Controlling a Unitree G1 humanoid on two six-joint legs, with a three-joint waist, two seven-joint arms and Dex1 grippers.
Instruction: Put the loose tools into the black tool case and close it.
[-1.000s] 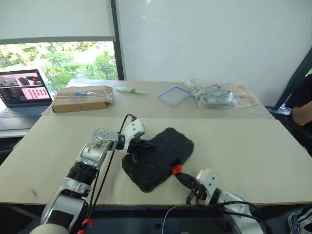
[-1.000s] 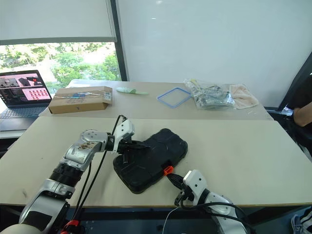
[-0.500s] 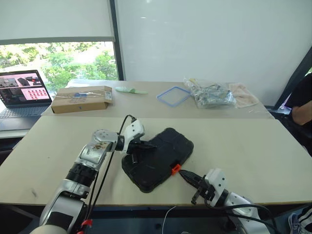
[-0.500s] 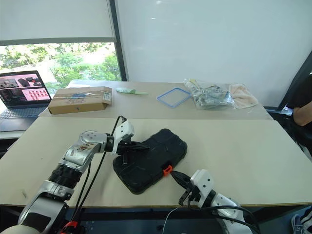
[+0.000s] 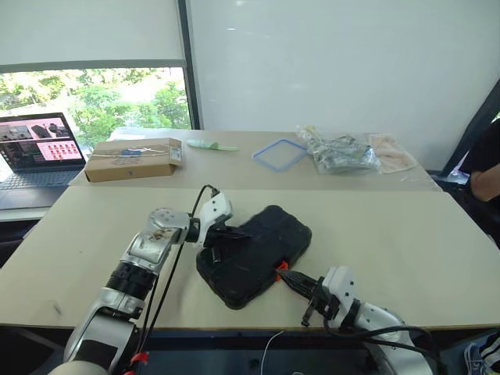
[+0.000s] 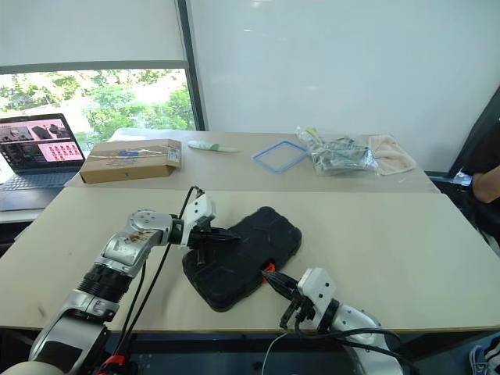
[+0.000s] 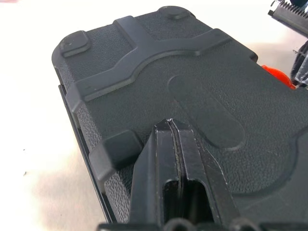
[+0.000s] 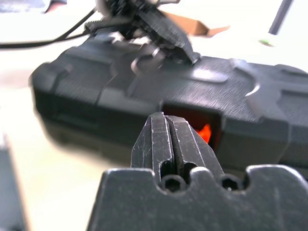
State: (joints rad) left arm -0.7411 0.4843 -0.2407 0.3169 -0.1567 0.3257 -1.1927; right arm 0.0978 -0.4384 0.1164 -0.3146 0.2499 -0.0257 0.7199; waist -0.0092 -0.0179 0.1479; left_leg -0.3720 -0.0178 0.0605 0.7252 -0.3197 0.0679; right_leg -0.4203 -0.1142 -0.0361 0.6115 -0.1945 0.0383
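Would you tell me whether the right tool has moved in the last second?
Yes. The right tool drew back from the orange latch, then returned to it; it is shut.

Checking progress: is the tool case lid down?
Down: the black tool case lies flat, lid over base, left gripper resting on top.

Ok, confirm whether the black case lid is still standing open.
No, the black tool case lies flat with its lid down, and the shut left gripper rests on it.
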